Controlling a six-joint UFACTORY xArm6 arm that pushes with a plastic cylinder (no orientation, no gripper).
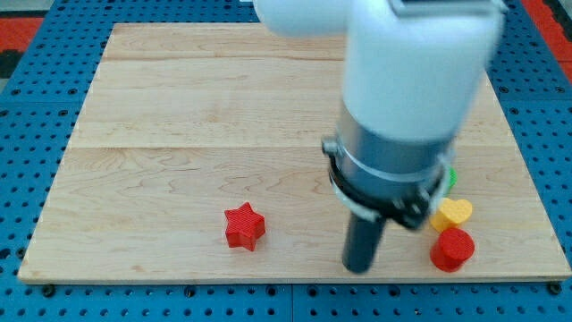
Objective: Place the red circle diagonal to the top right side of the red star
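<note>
Pincer-wise, you have only my tip [359,266], grasping nothing, between the red star [244,225] at left and the red circle [452,249] near right.

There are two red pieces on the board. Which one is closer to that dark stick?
The red circle, at the view's right of my tip. The red star lies farther off, to the tip's left, alone.

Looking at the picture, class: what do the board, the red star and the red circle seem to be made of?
Board: pale wood, apparently planks joined side by side; grain and seam lines show, finish satin.
Red star: probably moulded or printed plastic; uniform colour, matte, crisp edges.
Red circle: likely the same plastic; same flat red, faint sheen. It lies to the view's right of my tip.
</note>
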